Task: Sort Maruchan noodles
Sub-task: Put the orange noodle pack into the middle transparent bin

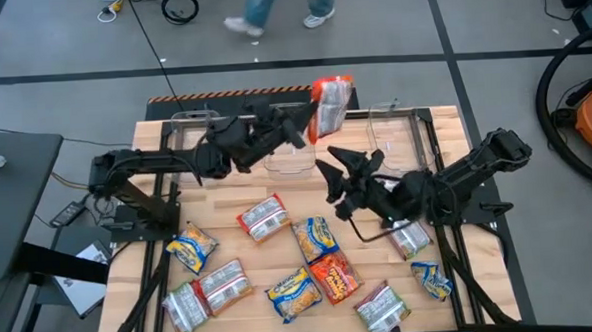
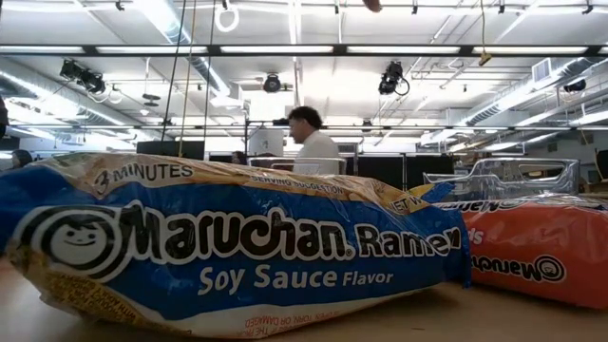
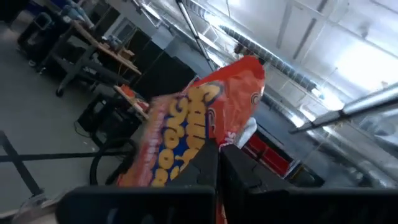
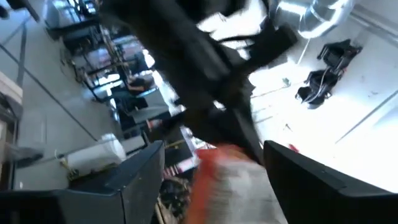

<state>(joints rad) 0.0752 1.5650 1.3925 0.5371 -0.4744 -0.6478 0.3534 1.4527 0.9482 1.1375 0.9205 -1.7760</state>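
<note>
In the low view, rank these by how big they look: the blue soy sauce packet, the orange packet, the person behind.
1. Blue soy sauce packet, filling most of the width.
2. Orange packet, partly cut off at the edge.
3. Person, far back in the room.
Nearness to the camera drives this order, not true size.

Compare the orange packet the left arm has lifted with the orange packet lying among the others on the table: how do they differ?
The lifted orange packet is clamped in the shut left gripper, raised at the table's far edge by the clear bins; the orange packet on the table lies flat and untouched near the front. The lifted one shows its silver back; the other shows its full face, touching yellow-and-blue packets. Both are orange ramen packets.
</note>
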